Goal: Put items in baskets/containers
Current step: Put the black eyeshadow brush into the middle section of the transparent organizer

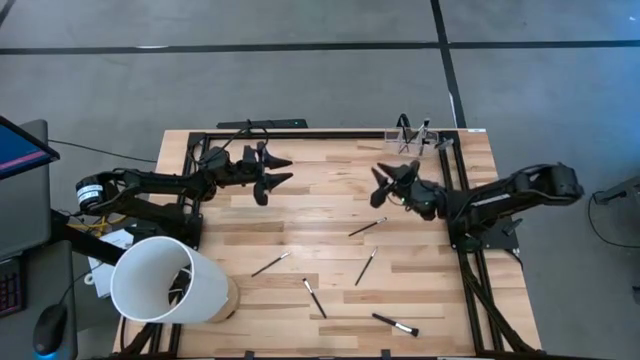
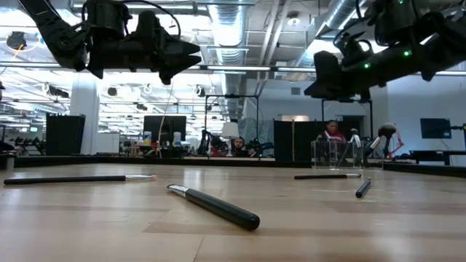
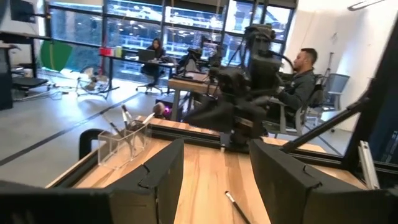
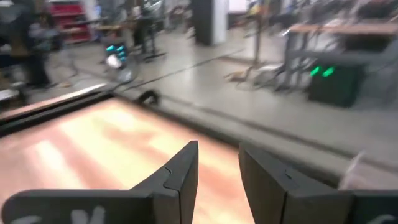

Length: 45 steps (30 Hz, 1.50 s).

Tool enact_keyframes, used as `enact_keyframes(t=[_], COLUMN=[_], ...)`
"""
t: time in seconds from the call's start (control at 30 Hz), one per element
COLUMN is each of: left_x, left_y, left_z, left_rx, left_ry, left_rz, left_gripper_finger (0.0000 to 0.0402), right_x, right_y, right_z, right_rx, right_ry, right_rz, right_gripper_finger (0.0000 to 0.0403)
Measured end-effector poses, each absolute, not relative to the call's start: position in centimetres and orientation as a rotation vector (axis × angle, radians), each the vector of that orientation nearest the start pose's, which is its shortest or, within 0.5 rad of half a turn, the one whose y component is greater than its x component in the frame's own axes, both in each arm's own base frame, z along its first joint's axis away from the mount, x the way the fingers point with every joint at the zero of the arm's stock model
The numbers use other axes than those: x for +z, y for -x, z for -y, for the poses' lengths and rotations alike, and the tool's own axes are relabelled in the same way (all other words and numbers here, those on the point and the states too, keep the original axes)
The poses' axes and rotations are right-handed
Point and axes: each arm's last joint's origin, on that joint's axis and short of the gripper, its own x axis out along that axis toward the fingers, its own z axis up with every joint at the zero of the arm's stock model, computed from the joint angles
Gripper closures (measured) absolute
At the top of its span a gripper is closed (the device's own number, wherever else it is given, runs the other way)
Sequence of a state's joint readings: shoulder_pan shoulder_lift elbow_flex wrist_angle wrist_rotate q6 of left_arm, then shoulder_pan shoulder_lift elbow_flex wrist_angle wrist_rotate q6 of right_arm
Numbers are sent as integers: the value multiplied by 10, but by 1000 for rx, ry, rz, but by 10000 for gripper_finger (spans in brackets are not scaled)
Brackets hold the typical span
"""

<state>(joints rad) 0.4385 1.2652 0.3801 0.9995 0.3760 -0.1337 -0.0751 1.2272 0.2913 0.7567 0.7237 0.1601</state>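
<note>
Pale wood planks make up the table [image 1: 330, 215] I am working over, and from my remote seat I read it left to right. At the near left corner a big white tub [image 1: 165, 280] stands upright, its mouth facing up at the overhead camera. Above it the left gripper [image 1: 272, 172] hangs over the far-left part of the table, fingers spread and holding nothing; its wrist camera shows a wide gap between the two dark fingers [image 3: 158, 177]. Five makeup brushes lie loose on the wood: one slanted near the tub [image 1: 270, 264], one just right of it [image 1: 314, 298], one toward the middle [image 1: 366, 228], one below that [image 1: 365, 267], and a thicker one near the front edge [image 1: 394, 323] (its bristles point right). The right gripper [image 1: 380, 182] is held above the table's far-right part, empty, jaws parted only a little, with a narrow gap between its fingers [image 4: 180, 177]. Just behind it, at the far right corner, stands the clear holder [image 1: 415, 139] with a few brushes already upright inside.
</note>
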Motion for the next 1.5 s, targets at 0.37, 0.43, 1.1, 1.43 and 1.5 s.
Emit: enact_keyframes(t=[0.37, 0.43, 1.1, 1.43, 1.5], left_x=[211, 211, 200, 190, 189], left_y=[-221, -222, -239, -241, -241], left_z=[-86, -82, -7, 21, 26], left_rx=[46, 28, 167, 276, 253], left_ry=[110, 110, 139, 173, 175], left_rz=[74, 73, -15, -41, -48], left_gripper_finger=[232, 237, 253, 253, 253], right_x=[167, 170, 193, 232, 225], right_y=[-216, -221, -268, -264, -260], right_z=[25, 25, -9, 4, 1], right_rx=[-691, -655, -405, -387, -368], right_ry=[-135, -139, -14, -125, -122], right_rz=[-209, -238, -351, -452, -524], right_gripper_finger=[296, 296, 296, 296, 296])
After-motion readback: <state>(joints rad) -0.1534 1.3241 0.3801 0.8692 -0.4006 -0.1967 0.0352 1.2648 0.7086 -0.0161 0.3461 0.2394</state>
